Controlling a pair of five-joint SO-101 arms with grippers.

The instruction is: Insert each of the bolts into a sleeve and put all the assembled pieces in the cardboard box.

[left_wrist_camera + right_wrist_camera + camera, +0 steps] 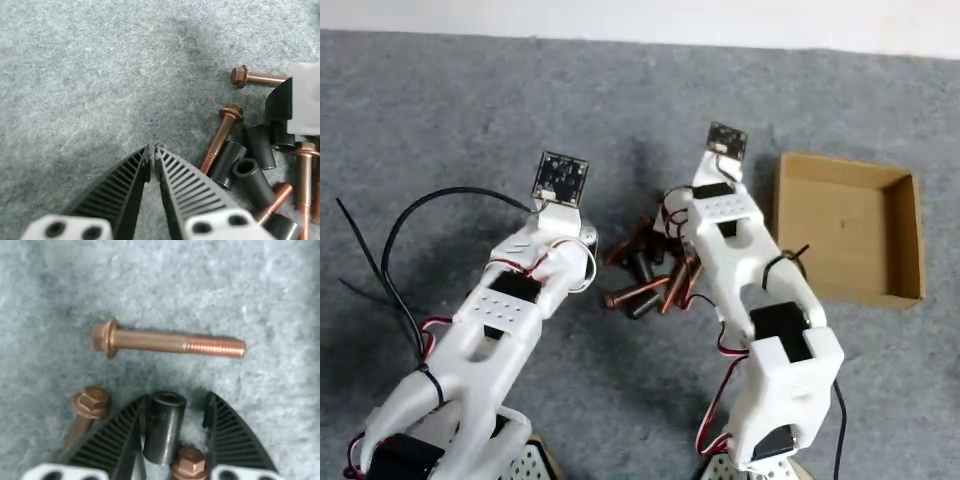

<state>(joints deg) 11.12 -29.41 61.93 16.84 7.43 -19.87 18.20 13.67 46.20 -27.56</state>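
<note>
Copper bolts and black sleeves lie in a loose pile on the grey carpet between the two arms. My right gripper is open, its fingers either side of an upright-lying black sleeve, with a gap on one side. One long bolt lies crosswise just beyond the fingertips. My left gripper is shut on nothing, low over bare carpet beside the pile. The nearest bolt and two sleeves lie close to it. The cardboard box sits to the right of the right arm.
Two more bolt heads crowd the right gripper's fingers. The other arm's gripper shows over the pile in the left wrist view. Black cables loop left of the left arm. Carpet stretches left and beyond the pile.
</note>
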